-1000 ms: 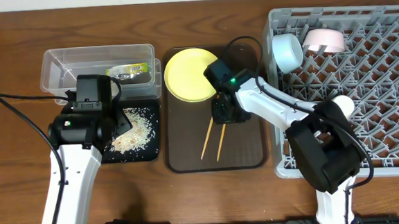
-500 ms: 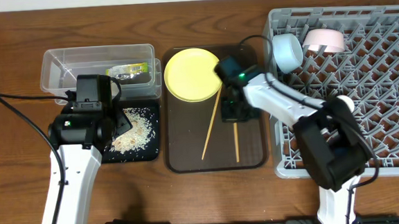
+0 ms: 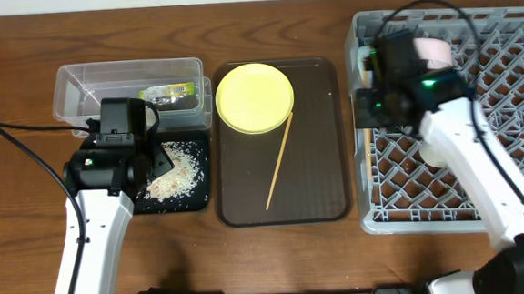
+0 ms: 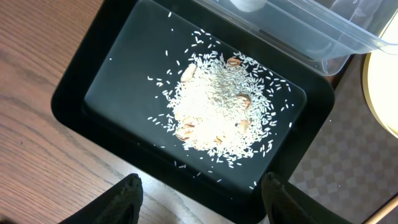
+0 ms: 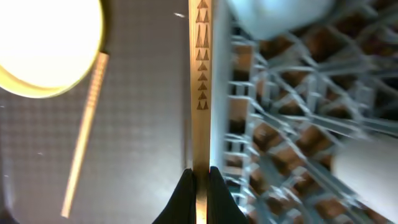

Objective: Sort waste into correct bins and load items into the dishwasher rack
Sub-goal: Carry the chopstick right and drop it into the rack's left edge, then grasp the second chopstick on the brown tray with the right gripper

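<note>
Whitish rice leftovers (image 4: 214, 118), flecked with tan bits, are heaped in the shallow black rectangular tray (image 4: 106, 81), beneath the left gripper (image 4: 202, 202), whose fingers are spread. One thin wooden chopstick (image 3: 278, 161) is laid slantwise on the dark brown tray (image 3: 322, 161), beside the round yellow plate (image 3: 254, 97). A second chopstick (image 5: 200, 93), stamped with small dark triangles, is pinched by the right gripper (image 5: 200, 180) at the left wall of the grey plastic lattice rack (image 3: 513, 77).
</note>
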Controlling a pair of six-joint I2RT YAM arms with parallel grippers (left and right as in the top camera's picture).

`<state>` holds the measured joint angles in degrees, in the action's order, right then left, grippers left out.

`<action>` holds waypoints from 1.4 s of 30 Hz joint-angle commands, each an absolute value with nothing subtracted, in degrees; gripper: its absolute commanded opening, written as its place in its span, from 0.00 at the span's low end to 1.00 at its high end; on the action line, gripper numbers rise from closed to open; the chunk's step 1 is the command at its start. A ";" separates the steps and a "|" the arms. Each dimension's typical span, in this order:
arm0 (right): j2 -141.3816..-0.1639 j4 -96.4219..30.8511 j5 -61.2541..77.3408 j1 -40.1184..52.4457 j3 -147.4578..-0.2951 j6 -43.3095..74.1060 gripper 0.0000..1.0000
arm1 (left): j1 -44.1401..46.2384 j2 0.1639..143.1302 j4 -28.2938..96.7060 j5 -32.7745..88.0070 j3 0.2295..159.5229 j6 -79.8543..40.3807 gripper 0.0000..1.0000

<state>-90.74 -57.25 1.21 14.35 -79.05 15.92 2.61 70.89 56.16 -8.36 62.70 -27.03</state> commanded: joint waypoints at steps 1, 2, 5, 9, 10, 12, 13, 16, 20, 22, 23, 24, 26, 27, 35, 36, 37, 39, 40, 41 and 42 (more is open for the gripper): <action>-92.23 -58.85 0.19 11.60 -78.41 11.46 0.01 | 2.31 70.30 56.27 -9.45 63.24 -27.35 0.64; -92.51 -58.94 0.19 11.14 -77.87 11.46 0.01 | 2.31 70.30 56.27 -9.47 63.24 -27.35 0.64; -93.25 -57.56 0.23 10.46 -75.05 11.55 0.01 | 2.31 70.30 56.27 -9.45 63.24 -27.35 0.64; -93.67 -53.08 0.23 10.46 -70.91 11.70 0.02 | 2.31 70.30 56.27 -9.45 63.24 -27.35 0.64; -93.67 -52.01 0.19 10.46 -70.08 11.64 0.05 | 2.31 70.30 56.27 -9.45 63.24 -27.35 0.64; -93.67 -50.87 0.21 10.46 -69.54 11.64 0.15 | 2.31 70.30 56.29 -9.45 63.22 -27.35 0.64; -93.67 -50.43 0.21 10.48 -69.56 11.25 0.18 | 2.31 70.30 56.29 -9.47 63.24 -27.35 0.64; -93.58 -49.65 0.23 10.52 -70.61 11.05 0.29 | 2.31 70.30 56.29 -9.45 63.24 -27.35 0.64; -93.49 -49.65 1.69 11.05 -74.78 11.11 0.35 | 2.31 70.30 56.29 -9.45 63.24 -27.35 0.64; -93.47 -49.08 3.49 12.12 -76.90 11.09 0.36 | 2.31 70.30 56.29 -9.45 63.24 -27.35 0.64; -93.47 -48.23 4.71 13.04 -77.65 11.09 0.36 | 2.31 70.30 56.27 -9.45 63.24 -27.35 0.64; -93.47 -47.09 5.74 14.00 -77.95 11.07 0.36 | 2.31 70.30 56.27 -9.45 63.24 -27.35 0.64; -93.54 -44.53 6.72 16.80 -77.93 11.09 0.38 | 2.31 70.30 56.27 -9.45 63.24 -27.38 0.64; -93.80 -43.64 6.70 18.26 -77.87 11.09 0.38 | 2.31 70.30 56.27 -9.45 63.24 -27.38 0.64; -100.77 -41.36 2.70 30.72 -77.78 21.43 0.38 | 2.31 70.30 56.29 -9.45 63.24 -27.35 0.65; -102.02 -41.34 2.81 31.90 -77.78 23.46 0.38 | 2.31 70.30 56.29 -9.45 63.24 -27.35 0.64; -103.50 -41.34 2.79 33.23 -77.78 25.74 0.38 | 2.31 70.30 56.29 -9.45 63.24 -27.35 0.64; -106.21 -41.30 2.79 35.55 -77.78 29.39 0.38 | 2.31 70.30 56.31 -9.45 63.22 -27.35 0.64; -107.59 -41.23 2.70 36.64 -77.78 31.33 0.39 | 2.31 70.30 56.31 -9.45 63.22 -27.35 0.64; -108.77 -40.99 2.42 37.52 -77.78 33.08 0.39 | 2.31 70.30 56.31 -9.45 63.24 -27.35 0.64; -109.84 -40.58 2.09 38.30 -77.78 34.57 0.40 | 2.31 70.30 56.31 -9.45 63.24 -27.35 0.64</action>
<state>-107.55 -41.06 3.53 36.01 -77.25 26.35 2.61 70.87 56.16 -8.36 62.70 -27.03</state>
